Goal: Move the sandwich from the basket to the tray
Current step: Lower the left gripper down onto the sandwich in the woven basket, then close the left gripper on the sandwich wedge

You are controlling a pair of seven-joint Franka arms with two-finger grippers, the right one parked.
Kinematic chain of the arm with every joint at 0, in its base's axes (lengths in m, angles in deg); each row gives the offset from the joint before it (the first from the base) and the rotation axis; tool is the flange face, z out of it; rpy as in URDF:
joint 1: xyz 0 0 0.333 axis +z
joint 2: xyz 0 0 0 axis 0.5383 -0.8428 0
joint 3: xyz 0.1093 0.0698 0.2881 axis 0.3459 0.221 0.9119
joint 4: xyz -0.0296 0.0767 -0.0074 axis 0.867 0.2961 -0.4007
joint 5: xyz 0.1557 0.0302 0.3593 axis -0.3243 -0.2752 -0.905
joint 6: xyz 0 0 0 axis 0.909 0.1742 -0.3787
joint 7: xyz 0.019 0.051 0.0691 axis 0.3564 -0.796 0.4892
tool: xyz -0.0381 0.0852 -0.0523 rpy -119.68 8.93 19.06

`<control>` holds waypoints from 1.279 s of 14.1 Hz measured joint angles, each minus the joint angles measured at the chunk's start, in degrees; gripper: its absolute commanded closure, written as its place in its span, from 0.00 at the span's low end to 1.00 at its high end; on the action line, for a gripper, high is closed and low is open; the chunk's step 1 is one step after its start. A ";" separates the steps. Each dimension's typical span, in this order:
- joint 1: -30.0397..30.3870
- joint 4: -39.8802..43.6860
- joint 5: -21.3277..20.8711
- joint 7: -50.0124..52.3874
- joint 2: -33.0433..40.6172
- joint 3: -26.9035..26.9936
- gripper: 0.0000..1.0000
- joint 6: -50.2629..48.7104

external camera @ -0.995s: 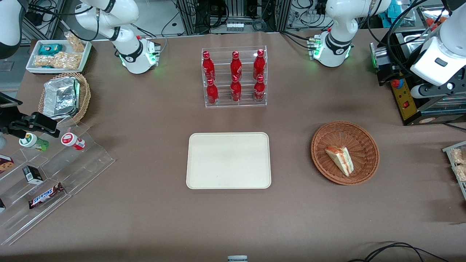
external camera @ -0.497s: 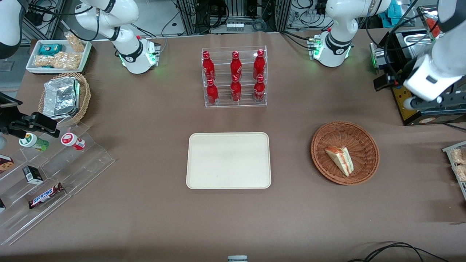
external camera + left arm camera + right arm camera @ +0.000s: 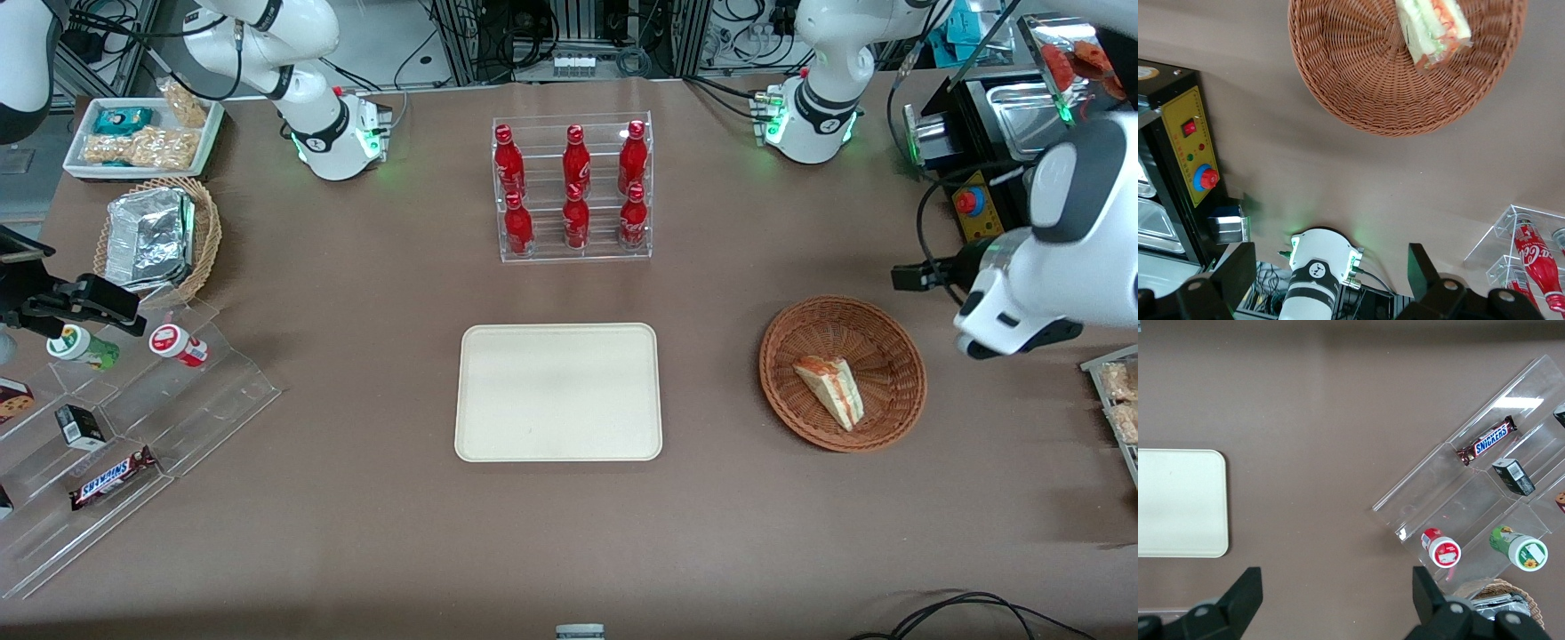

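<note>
The sandwich [image 3: 831, 389], a clear-wrapped white wedge with orange-red and green filling, lies in the round reddish-brown wicker basket [image 3: 791, 347]. Both also show in the left wrist view: the sandwich [image 3: 1435, 30] and the basket [image 3: 1358, 73]. The cream-white tray [image 3: 558, 391] lies bare on the table beside the basket, toward the parked arm's end; its corner shows in the right wrist view [image 3: 1178, 503]. My left gripper [image 3: 982, 342] hangs above the table beside the basket, toward the working arm's end. It is open and empty, with its fingers [image 3: 1231, 273] wide apart.
A clear rack of red bottles [image 3: 573, 187] stands farther from the front camera than the tray. A black control box with a red button [image 3: 978, 222] sits close to my arm. A stepped clear display with snacks [image 3: 133, 418] and a tan basket of foil containers [image 3: 160, 236] lie toward the parked arm's end.
My left arm has swung down from above the control box, nearer to the front camera, to beside the basket. The sandwich, basket and tray have not moved.
</note>
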 measured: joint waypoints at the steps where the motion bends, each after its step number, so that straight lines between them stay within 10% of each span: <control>1: 0.02 -0.03 0.00 0.36 -0.93 0.01 0.00 0.84; 18: -0.13 -21.07 1.34 28.57 -3.00 -1.20 0.00 49.86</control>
